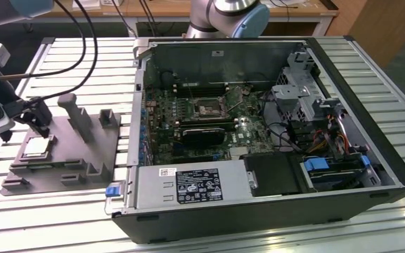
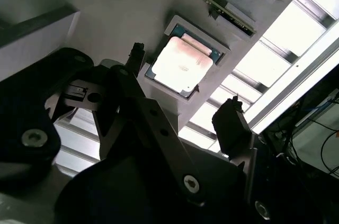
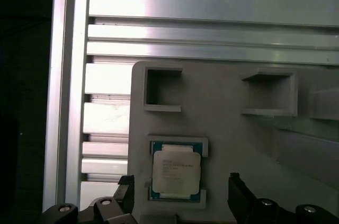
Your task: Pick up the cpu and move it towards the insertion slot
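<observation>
- We are at the pick-up: our gripper (image 3: 180, 181), spread wide, hovers with the cpu (image 3: 176, 173) just beneath, untouched.
- Grasping calls for fingers straddling its edges squarely.

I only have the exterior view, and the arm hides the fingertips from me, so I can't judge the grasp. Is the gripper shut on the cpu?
Observer: No. In both wrist views the gripper is open, and its fingers stand on either side of the cpu with a gap on each side.
Operator: Has the chip been lifted out of its seat at all?
Observer: Not that I can see. In the first wrist view it lies flat in its square recess in the grey fixture block, with the recess edge visible around it.
</observation>
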Robot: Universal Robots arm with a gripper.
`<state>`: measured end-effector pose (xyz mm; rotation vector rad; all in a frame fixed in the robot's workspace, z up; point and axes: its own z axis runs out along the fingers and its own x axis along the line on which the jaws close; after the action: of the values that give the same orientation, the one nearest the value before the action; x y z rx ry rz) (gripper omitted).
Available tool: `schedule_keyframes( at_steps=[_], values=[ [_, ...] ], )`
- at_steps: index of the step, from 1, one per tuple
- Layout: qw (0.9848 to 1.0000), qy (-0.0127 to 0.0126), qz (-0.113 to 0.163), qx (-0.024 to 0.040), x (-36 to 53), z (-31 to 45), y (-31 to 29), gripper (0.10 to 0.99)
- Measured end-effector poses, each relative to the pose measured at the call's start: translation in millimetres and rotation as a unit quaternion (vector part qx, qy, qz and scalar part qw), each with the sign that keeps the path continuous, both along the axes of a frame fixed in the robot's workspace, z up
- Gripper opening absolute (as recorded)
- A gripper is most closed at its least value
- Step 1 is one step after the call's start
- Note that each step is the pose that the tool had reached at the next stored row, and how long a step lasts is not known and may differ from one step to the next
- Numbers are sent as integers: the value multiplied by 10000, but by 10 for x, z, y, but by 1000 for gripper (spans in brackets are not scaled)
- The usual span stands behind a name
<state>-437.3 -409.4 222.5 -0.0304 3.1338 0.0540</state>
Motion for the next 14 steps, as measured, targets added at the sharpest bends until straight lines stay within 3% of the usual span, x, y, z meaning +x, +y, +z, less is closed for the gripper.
schedule_keyframes(
  at_steps=[14],
  values=[
    [10000,0,0,0,0,-90,0,796]
  ],
)
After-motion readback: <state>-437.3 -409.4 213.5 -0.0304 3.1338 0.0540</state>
